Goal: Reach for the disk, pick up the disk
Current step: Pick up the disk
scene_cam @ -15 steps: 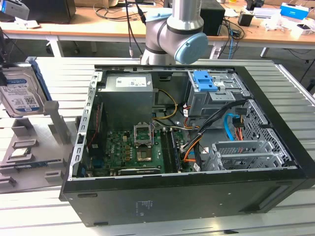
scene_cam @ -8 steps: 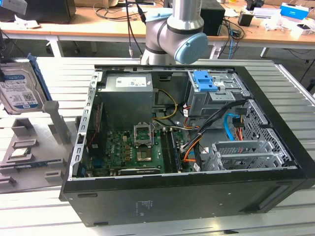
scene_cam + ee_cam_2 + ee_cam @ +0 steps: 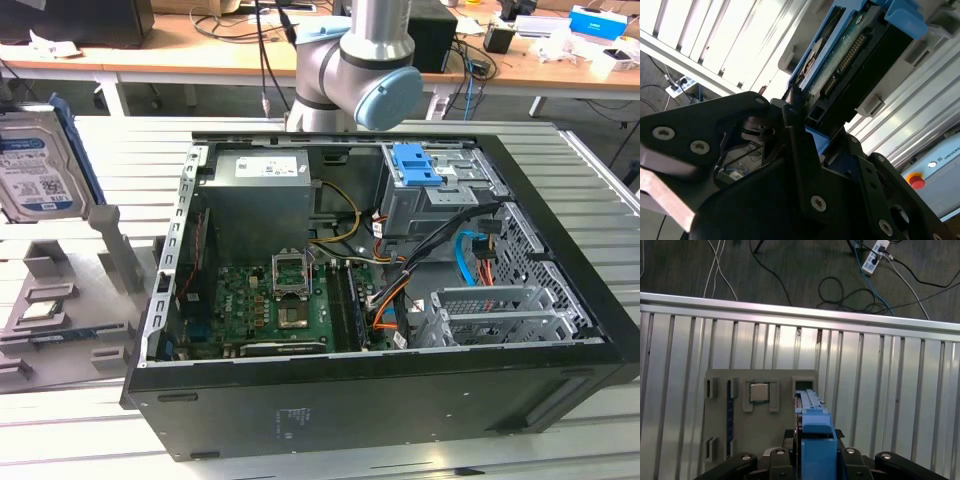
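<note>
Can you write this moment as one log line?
phase: holding | flat silver metal hard drive with blue plastic bracket: hanging clear of grey holder | gripper: at its blue edge

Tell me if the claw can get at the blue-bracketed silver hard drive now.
Yes, it already has it: in the first wrist view the flat silver metal hard drive with blue plastic bracket sits right at the claw, nothing between them.

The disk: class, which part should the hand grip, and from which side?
Keep hold of the disk across its two broad faces at the top edge, probably from above: it hangs in the gripper, lower edge clear of the grey holder, blue bracket uppermost.
</note>
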`<state>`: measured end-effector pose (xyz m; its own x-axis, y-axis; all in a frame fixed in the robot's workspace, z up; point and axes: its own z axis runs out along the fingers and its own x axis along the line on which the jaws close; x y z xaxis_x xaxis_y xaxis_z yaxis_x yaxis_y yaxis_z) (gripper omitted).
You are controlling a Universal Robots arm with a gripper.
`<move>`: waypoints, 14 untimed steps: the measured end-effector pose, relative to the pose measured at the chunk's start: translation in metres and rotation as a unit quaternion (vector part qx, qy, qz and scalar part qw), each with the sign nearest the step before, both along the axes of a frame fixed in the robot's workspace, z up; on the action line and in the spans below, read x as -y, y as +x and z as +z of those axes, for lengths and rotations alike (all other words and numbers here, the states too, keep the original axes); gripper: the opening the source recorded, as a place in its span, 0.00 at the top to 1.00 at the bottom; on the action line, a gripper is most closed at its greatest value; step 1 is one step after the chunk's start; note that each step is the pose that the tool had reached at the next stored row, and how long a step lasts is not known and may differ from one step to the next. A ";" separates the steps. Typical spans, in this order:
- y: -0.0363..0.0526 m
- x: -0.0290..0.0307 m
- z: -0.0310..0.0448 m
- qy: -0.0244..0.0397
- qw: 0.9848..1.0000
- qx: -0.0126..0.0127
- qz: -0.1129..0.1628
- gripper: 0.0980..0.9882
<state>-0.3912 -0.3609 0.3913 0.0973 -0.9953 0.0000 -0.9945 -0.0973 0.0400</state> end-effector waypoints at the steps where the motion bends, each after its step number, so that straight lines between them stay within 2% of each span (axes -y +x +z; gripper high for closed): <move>1: 0.0001 0.0000 0.0024 0.000 1.000 0.000 0.000 0.70; 8: 0.0006 0.0000 0.0121 0.000 1.000 0.000 0.000 0.70; 14: 0.0011 0.0000 0.0241 0.000 1.000 0.000 0.000 0.70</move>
<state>-0.3901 -0.3609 0.4154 0.0973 -0.9953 0.0000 -0.9945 -0.0972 0.0400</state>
